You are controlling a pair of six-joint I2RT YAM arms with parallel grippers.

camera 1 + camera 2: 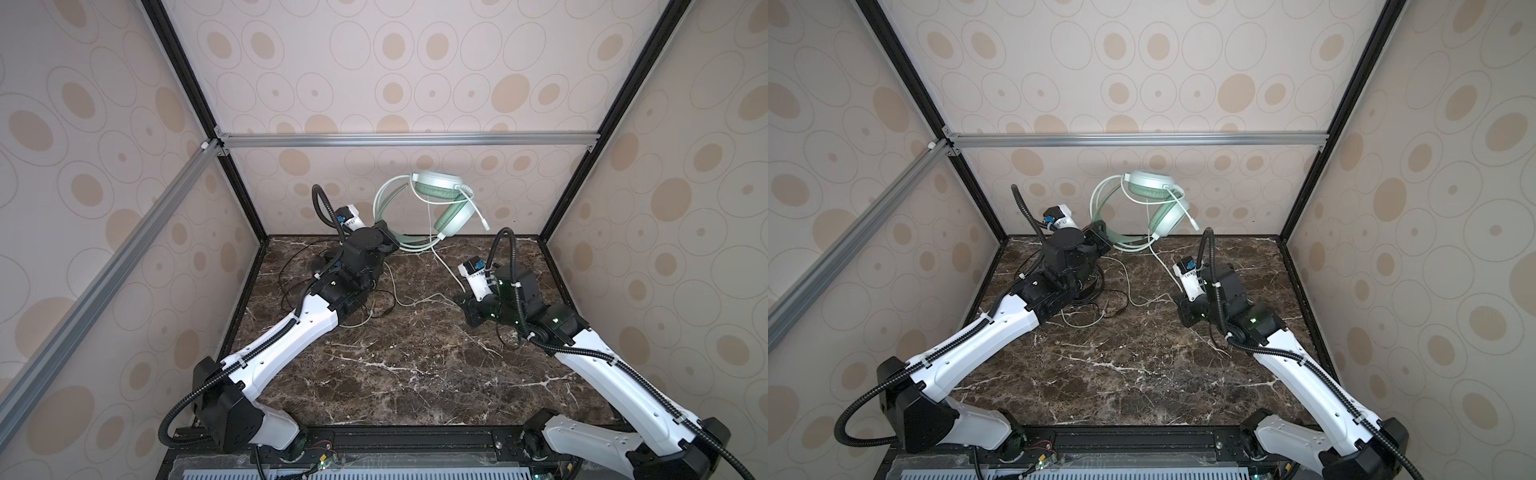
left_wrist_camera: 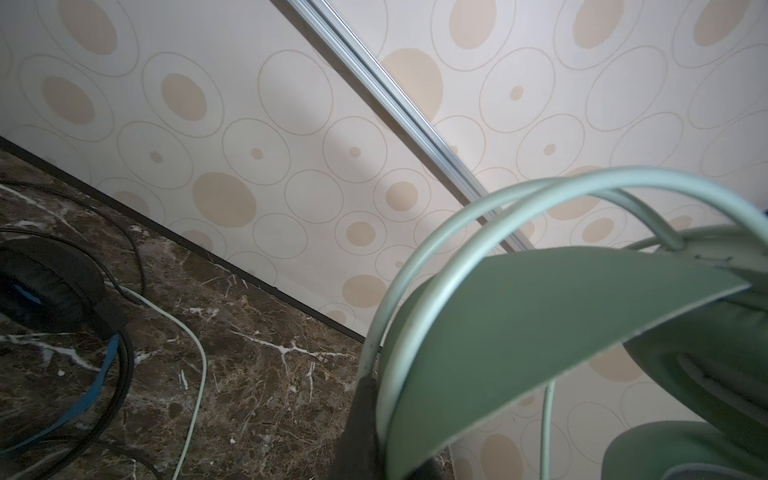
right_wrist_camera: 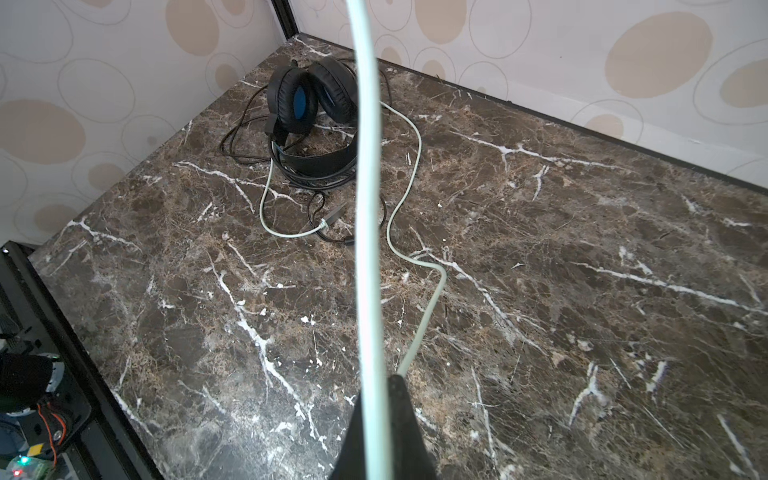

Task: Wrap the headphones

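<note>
The mint-green headphones (image 1: 451, 216) (image 1: 1165, 216) hang in the air at the back wall. My left gripper (image 1: 384, 232) (image 2: 380, 399) is shut on their headband (image 2: 540, 324). Their pale cord (image 1: 446, 266) (image 3: 368, 166) drops from an ear cup to my right gripper (image 1: 465, 301) (image 3: 380, 399), which is shut on it. Past that grip the cord lies in loose bends on the table. The black headphones (image 3: 311, 99) (image 2: 45, 286), blue inside, lie at the back left; in both top views my left arm largely hides them.
The marble table (image 1: 415, 365) is boxed in by patterned walls on three sides, with an aluminium bar (image 1: 395, 139) across the back. Thin black cord (image 1: 291, 266) loops on the surface beside my left arm, tangled with the pale cord's end (image 3: 291, 235).
</note>
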